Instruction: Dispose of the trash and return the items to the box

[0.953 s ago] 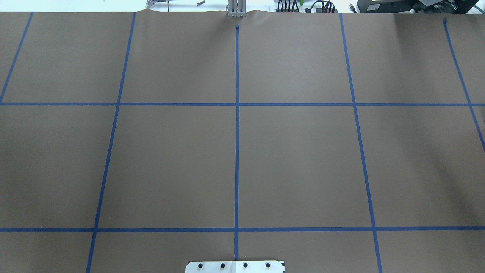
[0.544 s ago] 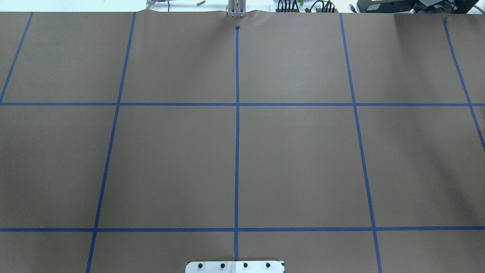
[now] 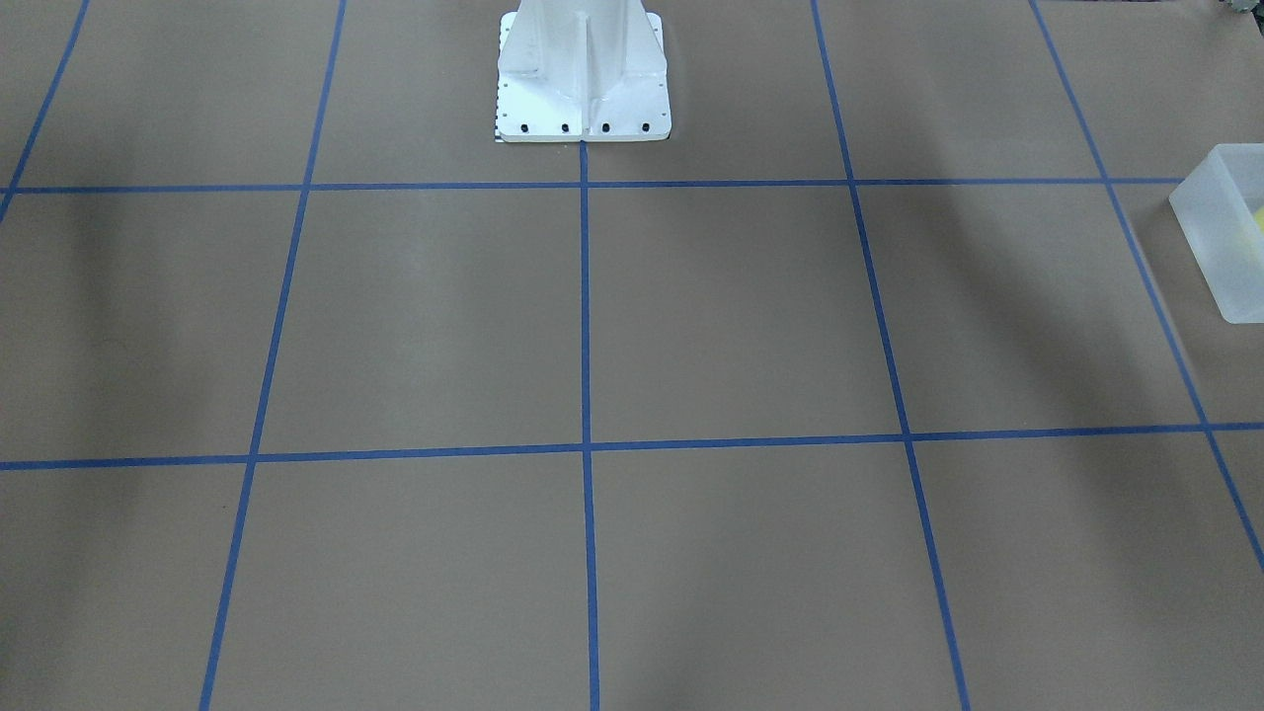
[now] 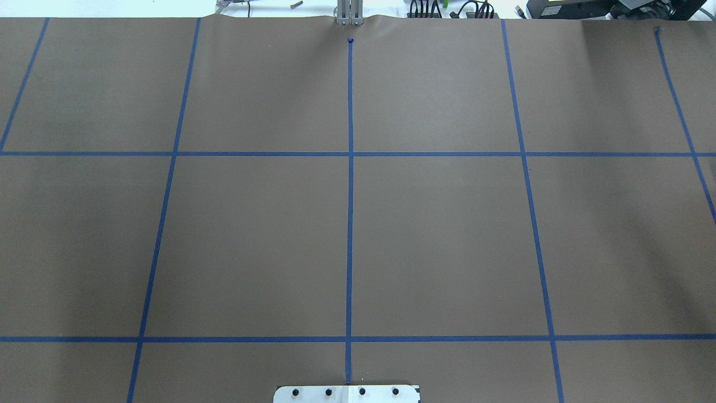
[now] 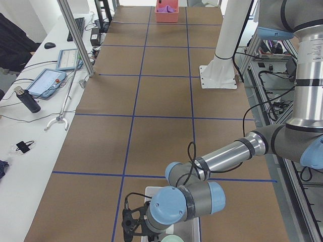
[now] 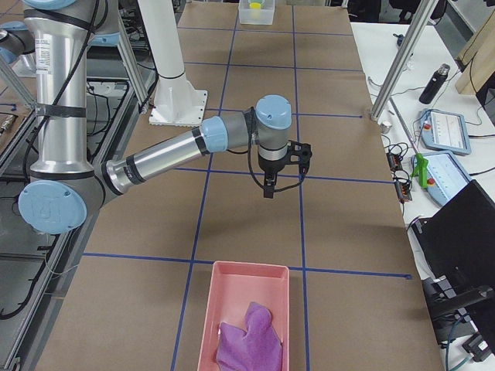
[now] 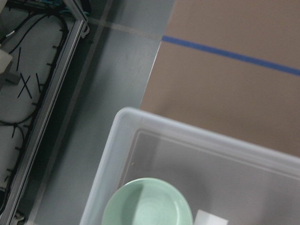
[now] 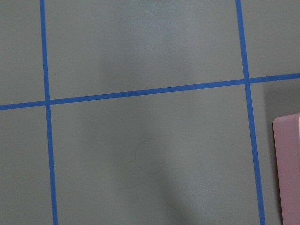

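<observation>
The translucent white box [image 3: 1217, 242] stands at the table's end on my left side; it also shows in the left wrist view [image 7: 187, 136] and far off in the exterior right view [image 6: 257, 13]. The mint-green bowl [image 7: 147, 205] lies inside it. The yellow cup [image 6: 257, 5] is in the box too, a sliver of it showing in the front-facing view [image 3: 1259, 222]. My left gripper [image 5: 133, 224] hangs just above the box [image 5: 174, 233]; I cannot tell if it is open. My right gripper [image 6: 268, 184] hangs over bare table, open.
A pink tray [image 6: 244, 309] holding a purple cloth [image 6: 249, 342] stands at the table's end on my right side; its edge shows in the right wrist view [image 8: 288, 164]. The white robot base [image 3: 583, 69] is at the table's edge. Blue tape lines grid the brown table.
</observation>
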